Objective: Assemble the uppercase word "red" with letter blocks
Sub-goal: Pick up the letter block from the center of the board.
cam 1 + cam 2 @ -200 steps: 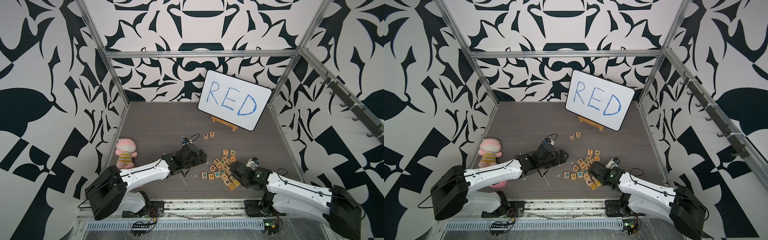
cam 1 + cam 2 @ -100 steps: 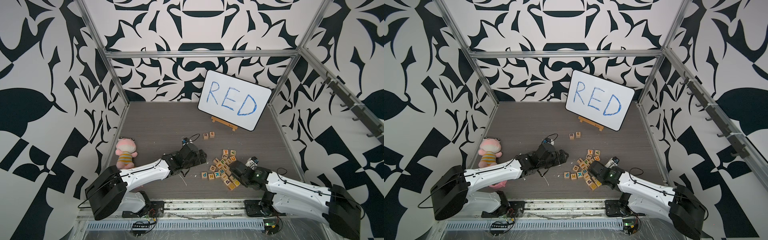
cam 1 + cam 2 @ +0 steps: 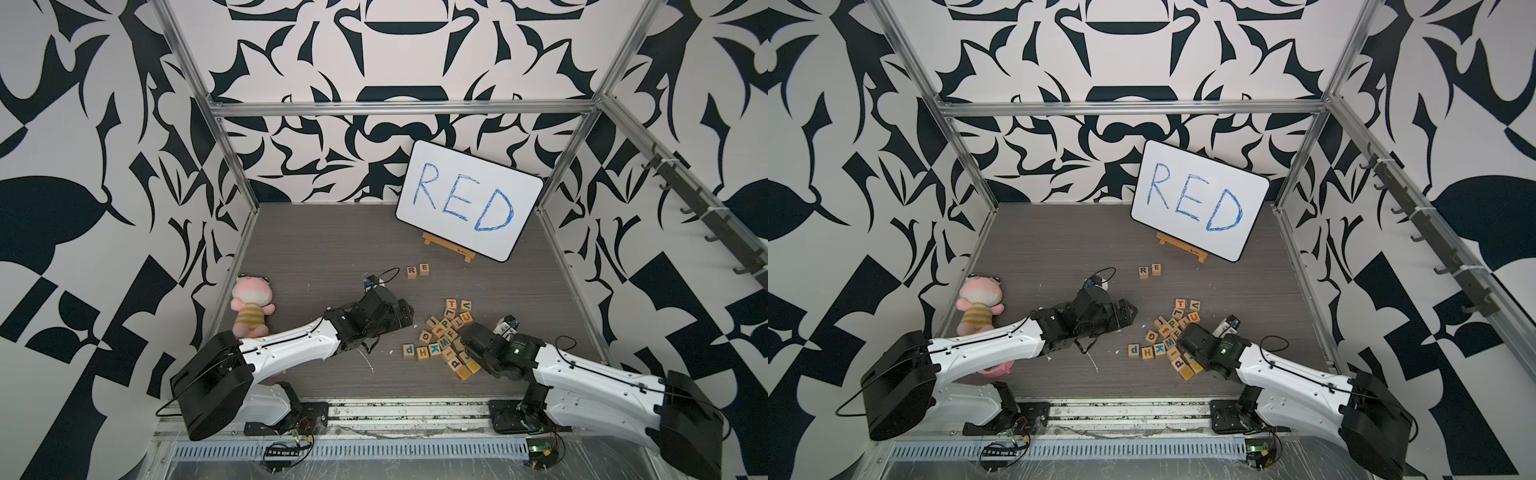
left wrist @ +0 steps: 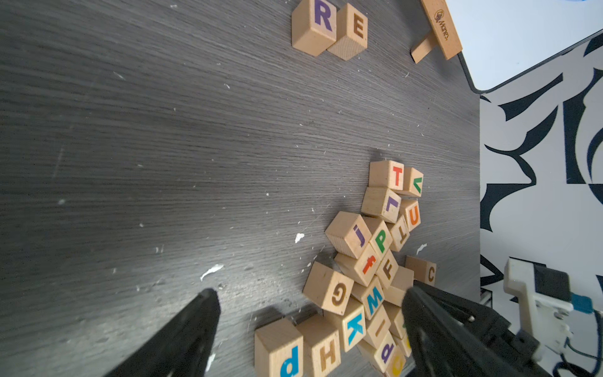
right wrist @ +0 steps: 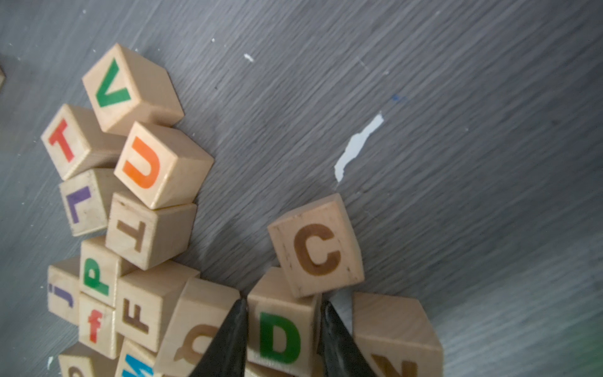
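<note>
The R block (image 3: 411,272) and the E block (image 3: 424,269) sit side by side on the dark floor in front of the board, and the left wrist view shows them touching, R block (image 4: 315,26) beside E block (image 4: 350,31). My right gripper (image 5: 284,302) is down in the pile of letter blocks (image 3: 446,332), shut on the green D block (image 5: 282,333) with a finger against each side. A C block (image 5: 316,248) leans on the D block's far edge. My left gripper (image 4: 310,292) stands open, just left of the pile, holding nothing.
A white board (image 3: 469,199) with blue handwritten "RED" leans on a small wooden easel (image 3: 449,247) at the back right. A pink plush toy (image 3: 251,307) lies by the left wall. Loose blocks crowd close around the D block, and white scraps dot the floor.
</note>
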Available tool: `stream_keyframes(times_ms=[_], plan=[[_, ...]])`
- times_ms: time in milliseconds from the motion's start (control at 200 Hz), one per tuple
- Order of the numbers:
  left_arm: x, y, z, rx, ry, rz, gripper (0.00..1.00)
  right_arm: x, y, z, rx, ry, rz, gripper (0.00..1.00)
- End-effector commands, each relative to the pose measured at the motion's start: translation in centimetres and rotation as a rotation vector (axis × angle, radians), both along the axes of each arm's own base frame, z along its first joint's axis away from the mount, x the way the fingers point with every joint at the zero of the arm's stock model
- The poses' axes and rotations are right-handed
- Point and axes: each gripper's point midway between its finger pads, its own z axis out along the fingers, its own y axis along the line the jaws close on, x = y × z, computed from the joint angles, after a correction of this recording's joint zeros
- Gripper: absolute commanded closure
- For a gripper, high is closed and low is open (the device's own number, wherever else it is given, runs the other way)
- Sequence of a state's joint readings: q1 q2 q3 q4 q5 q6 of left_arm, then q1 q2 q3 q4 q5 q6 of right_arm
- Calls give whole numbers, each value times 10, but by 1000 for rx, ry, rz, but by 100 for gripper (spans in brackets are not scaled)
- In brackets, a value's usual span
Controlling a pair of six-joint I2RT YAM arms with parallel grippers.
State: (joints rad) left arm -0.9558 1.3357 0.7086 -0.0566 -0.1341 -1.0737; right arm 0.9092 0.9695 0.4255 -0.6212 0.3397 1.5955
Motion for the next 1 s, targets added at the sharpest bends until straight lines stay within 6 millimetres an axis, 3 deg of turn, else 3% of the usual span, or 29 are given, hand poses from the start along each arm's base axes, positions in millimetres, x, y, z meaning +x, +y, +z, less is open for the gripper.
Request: stream_keyframes(times_ms=[0, 785, 995], plan=[[0, -2, 6, -3, -14, -9, 8, -1, -5, 4, -39, 7, 17, 62], [1, -2, 6, 0, -17, -13, 8, 8, 3, -5, -143, 37, 131, 63], [0, -1, 9, -8, -23, -15, 8, 18, 7, 16, -188, 4, 216, 71]])
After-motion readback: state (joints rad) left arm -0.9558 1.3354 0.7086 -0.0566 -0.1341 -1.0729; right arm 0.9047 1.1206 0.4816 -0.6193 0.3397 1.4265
